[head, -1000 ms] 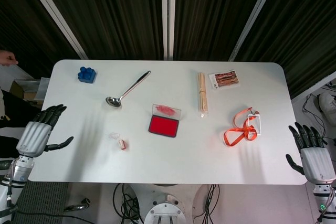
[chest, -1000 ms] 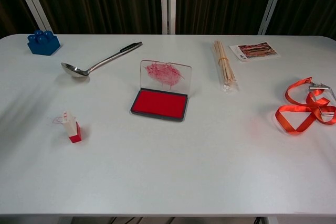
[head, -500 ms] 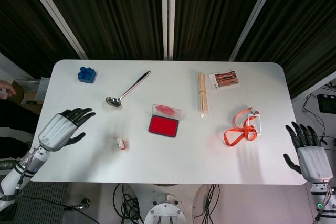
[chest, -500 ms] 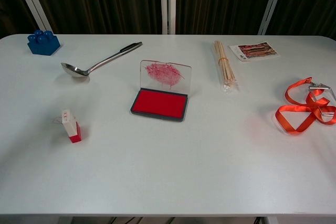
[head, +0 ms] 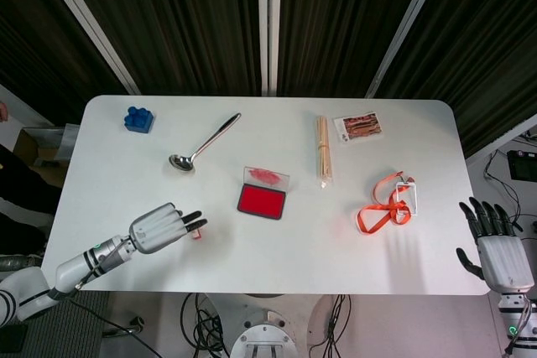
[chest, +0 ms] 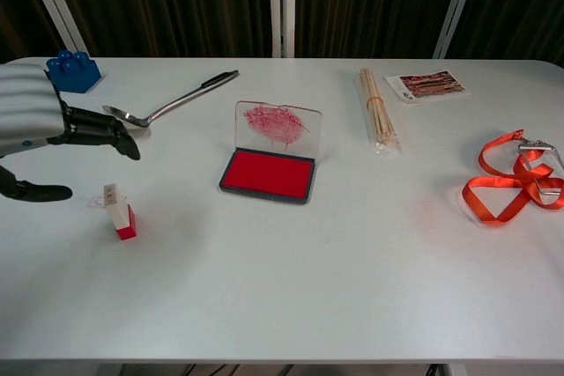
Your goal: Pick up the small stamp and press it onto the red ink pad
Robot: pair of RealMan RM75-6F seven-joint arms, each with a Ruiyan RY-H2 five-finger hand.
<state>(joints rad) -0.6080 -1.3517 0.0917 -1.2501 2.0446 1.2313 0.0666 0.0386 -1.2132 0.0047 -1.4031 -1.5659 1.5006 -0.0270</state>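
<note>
The left hand (chest: 40, 129) hovered with fingers spread and holding nothing, directly above the small stamp (chest: 121, 213), which stood upright on the table. The red ink pad (chest: 267, 173) lay open off beyond its fingertips. A careless closing could topple the narrow stamp.

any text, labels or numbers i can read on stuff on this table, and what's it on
None can be read.
Small stamp: faint red marks on its white upper part, too small to read.
Printed card at the far right: a reddish picture, any print too blurred to read.
Ink pad: red smears on its raised clear lid, no lettering.
</note>
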